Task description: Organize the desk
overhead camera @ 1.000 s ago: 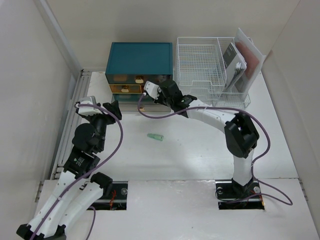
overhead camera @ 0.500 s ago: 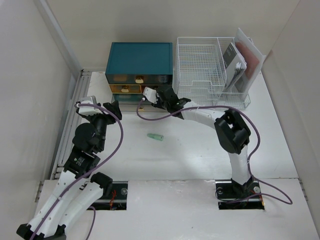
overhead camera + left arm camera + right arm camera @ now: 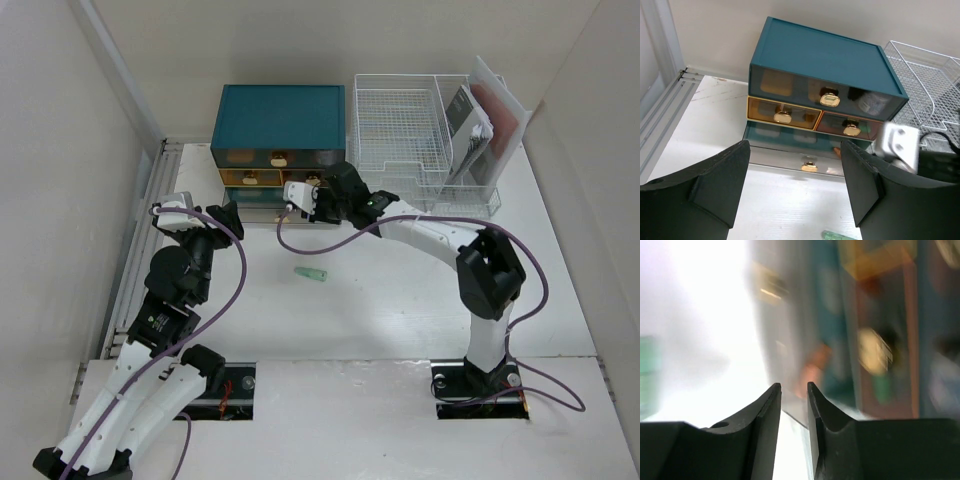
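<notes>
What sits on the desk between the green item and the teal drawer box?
Only bare white desk in the top view. The green item lies alone, apart from the teal drawer box; the right gripper hangs above that stretch.

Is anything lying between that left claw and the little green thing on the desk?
Nothing visible does. The left gripper hangs open above the desk, and the small green object lies alone on bare white tabletop to its right. The right gripper is farther back, by the teal drawer box.
</notes>
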{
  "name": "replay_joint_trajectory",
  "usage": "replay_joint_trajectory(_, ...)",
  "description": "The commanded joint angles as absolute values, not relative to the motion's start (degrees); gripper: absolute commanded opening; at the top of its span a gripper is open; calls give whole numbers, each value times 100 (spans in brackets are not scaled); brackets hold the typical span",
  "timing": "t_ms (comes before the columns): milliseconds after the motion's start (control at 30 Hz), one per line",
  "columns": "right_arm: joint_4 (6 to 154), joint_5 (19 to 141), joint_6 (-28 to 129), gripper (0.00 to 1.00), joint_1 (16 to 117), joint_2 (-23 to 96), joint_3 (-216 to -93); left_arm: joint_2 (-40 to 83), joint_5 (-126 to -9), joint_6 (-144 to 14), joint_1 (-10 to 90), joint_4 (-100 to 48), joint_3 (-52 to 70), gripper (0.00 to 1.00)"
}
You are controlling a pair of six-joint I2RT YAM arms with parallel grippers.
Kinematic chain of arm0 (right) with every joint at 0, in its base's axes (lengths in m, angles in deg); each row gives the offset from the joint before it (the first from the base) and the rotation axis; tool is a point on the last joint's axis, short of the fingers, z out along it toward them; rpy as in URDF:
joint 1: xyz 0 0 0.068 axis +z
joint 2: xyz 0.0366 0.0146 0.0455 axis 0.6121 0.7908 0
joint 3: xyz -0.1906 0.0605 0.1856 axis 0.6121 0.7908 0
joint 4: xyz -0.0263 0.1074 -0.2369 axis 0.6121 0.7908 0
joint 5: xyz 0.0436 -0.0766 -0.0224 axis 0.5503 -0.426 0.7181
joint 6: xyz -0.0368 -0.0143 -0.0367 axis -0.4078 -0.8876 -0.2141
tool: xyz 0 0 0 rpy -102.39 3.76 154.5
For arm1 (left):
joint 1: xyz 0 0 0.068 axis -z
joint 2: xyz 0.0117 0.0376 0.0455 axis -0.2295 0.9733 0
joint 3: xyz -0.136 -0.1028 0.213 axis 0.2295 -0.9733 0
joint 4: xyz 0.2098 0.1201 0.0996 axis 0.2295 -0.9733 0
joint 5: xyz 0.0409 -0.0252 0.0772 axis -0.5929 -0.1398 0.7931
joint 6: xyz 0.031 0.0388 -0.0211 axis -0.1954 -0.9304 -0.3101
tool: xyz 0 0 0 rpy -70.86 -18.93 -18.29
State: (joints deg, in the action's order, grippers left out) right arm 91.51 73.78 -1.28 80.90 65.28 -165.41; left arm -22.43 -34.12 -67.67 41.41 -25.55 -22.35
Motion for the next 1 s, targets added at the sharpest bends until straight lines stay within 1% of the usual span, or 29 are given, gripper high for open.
replay_joint_trajectory(0,10543,10500,-1187,33,8090,6246,-16625,-2267,-3453,-6840,4165,-2382,-2223,70)
replay_joint_trajectory(33,11418,10844,-1712,35,8090,6386,-16773,-2267,-3453,-6840,4165,-2382,-2223,70)
replay_joint_trajectory(100,12213,11276,-2033,38,8090,7009,-17098,-2267,-3453,-6840,4165,-2382,-2223,70)
replay_joint_trajectory(133,12879,11278,-2173,38,8090,7238,-17448,-2267,-3453,-6840,4165,-2382,-2223,70)
replay_joint_trajectory(167,13112,11278,-2410,39,8090,7614,-17582,-2267,-3453,-6840,4165,-2382,-2223,70)
replay_joint_trajectory(200,13192,11060,-2412,39,8090,7722,-17636,-2267,-3453,-6840,4165,-2382,-2223,70)
replay_joint_trajectory(267,12871,10883,-2412,39,8151,7723,-17401,-2319,-3453,-6840,4165,-2382,-2223,70)
replay_joint_trajectory(367,12298,10707,-2105,42,8204,7591,-17092,-2319,-3453,-6840,4165,-2382,-2223,70)
replay_joint_trajectory(433,12297,10707,-1920,46,8204,7591,-17161,-2319,-3453,-6840,4165,-2382,-2223,70)
replay_joint_trajectory(600,12297,10707,-1674,46,8204,7767,-17275,-2319,-3453,-6840,4165,-2382,-2223,70)
replay_joint_trajectory(800,12227,10707,-1674,47,8204,7706,-17224,-2372,-3453,-6840,4165,-2382,-2223,70)
replay_joint_trajectory(967,12357,11198,-1674,47,8397,7328,-17223,-2372,-3453,-6840,4165,-2382,-2223,70)
